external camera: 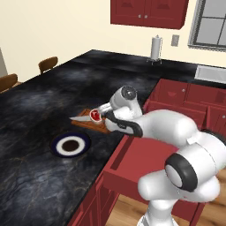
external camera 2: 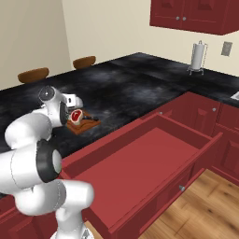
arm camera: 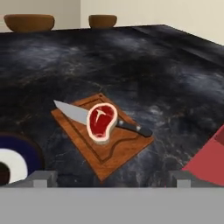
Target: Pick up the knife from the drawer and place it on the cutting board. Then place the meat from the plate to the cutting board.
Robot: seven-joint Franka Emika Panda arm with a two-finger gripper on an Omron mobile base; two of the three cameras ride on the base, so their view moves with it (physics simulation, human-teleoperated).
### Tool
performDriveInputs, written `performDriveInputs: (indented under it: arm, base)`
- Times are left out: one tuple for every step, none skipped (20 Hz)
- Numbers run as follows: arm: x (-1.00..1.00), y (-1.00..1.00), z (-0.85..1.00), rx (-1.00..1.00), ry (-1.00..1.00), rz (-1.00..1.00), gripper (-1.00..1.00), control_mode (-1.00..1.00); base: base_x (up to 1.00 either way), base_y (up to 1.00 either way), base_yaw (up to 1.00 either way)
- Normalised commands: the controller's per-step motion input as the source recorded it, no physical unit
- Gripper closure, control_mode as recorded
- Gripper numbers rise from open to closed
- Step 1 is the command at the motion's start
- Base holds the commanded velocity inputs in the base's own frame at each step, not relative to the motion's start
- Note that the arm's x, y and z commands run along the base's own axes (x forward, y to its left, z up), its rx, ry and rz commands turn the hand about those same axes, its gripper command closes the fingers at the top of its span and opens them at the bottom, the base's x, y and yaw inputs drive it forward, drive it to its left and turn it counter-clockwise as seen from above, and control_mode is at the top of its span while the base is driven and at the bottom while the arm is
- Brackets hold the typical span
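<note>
- The knife [arm camera: 83, 114] lies flat on the cutting board [arm camera: 109, 148], its long axis running corner to corner across the board. In the hand view the blade tip juts past the board's far-left corner over the counter [arm camera: 153, 65], and the black handle ends at the board's right edge.
- The meat [arm camera: 101, 121] rests on top of the knife near the board's middle, covering the part where blade meets handle; red face up, pale fat rim around it.
- The cutting board sits on the dark marbled counter near the edge that borders the drawer [external camera 2: 140, 168], set square to that edge.
- The plate [external camera: 70, 145] lies on the counter just beside the board, apart from it, on the side nearer the robot in the left base view. It carries nothing.
- The drawer stands pulled wide open below the counter edge, its flat red bottom bare.
- The gripper [external camera: 98, 112] hangs near the board, on the drawer side of it. It holds nothing; the two finger tips [arm camera: 41, 179] stand wide apart at the bottom of the hand view.
- A paper towel holder [external camera 2: 198, 57] stands at the counter's far edge by the wall.
</note>
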Motion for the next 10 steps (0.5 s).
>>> performDriveInputs:
  arm:
    - [-1.0, -0.53, 1.0, 0.09, -0.46, 0.0, -1.0, -1.0]
    - [-1.0, -0.51, 1.0, 0.1, -0.41, 0.0, -1.0, -1.0]
    - [-1.0, -0.46, 1.0, 0.1, -0.33, 0.0, -1.0, -1.0]
    - [-1.0, -0.44, 1.0, 0.13, -0.26, 0.0, -1.0, -1.0]
    - [-1.0, -0.37, 1.0, 0.13, -0.22, 0.0, -1.0, -1.0]
    - [-1.0, -0.39, 1.0, 0.2, -0.13, 0.0, -1.0, -1.0]
    - [-1.0, -0.28, 1.0, 0.24, -0.06, 0.0, -1.0, -1.0]
    - [-1.0, -0.22, 1.0, 0.22, 0.0, 0.0, -1.0, -1.0]
    - [-0.91, -0.14, 1.0, 0.17, 0.0, 0.0, -1.0, -1.0]
    - [-0.89, -0.08, 1.0, 0.16, 0.0, 0.0, -1.0, -1.0]
  base:
    - [0.0, 0.0, 0.0]
    - [0.0, 0.0, 0.0]
    - [0.0, 0.0, 0.0]
    - [0.0, 0.0, 0.0]
    - [0.0, 0.0, 0.0]
    - [0.0, 0.0, 0.0]
    - [0.0, 0.0, 0.0]
    - [0.0, 0.0, 0.0]
    - [0.0, 0.0, 0.0]
    - [0.0, 0.0, 0.0]
